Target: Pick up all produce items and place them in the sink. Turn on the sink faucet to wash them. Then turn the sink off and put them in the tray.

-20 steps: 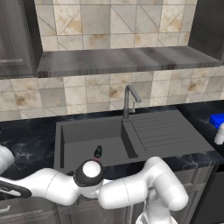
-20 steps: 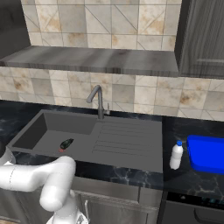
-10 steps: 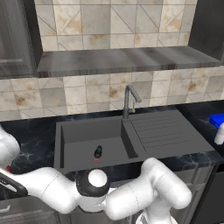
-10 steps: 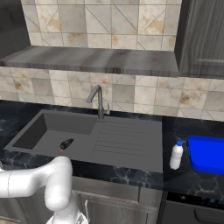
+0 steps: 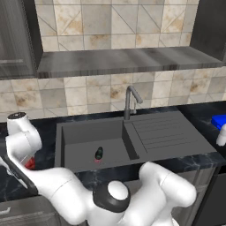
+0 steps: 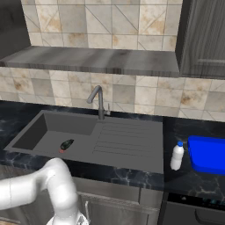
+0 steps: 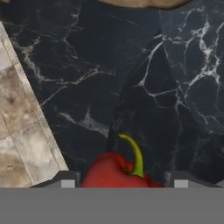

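A bright red round produce item (image 7: pixel 114 173) with a green stem is held above the black marble counter, right between my finger tips (image 7: pixel 65 181). My gripper (image 7: pixel 121 181) is closed on it and holds it. In the left base view the same red produce item (image 5: pixel 30 164) peeks out under my hand at the far left of the counter. The dark green-black oval produce item (image 5: pixel 99 153) (image 6: pixel 67 144) lies in the sink (image 5: pixel 79 137) (image 6: pixel 52 132) near its red drain mark. The sink faucet (image 5: pixel 129 99) (image 6: pixel 99 101) stands behind the basin. The blue tray (image 6: pixel 207 154) (image 5: pixel 218 121) sits at the right.
A tan-brown oblong item (image 7: pixel 140 3) lies just beyond the red one. The tiled wall (image 7: pixel 17 127) is close beside it. A white bottle (image 6: pixel 176 156) (image 5: pixel 220 139) stands next to the tray. My arm stretches low across the front of the sink.
My arm has swung inward from the left, and its hand has come further into the left base view. The oval in the sink has not moved.
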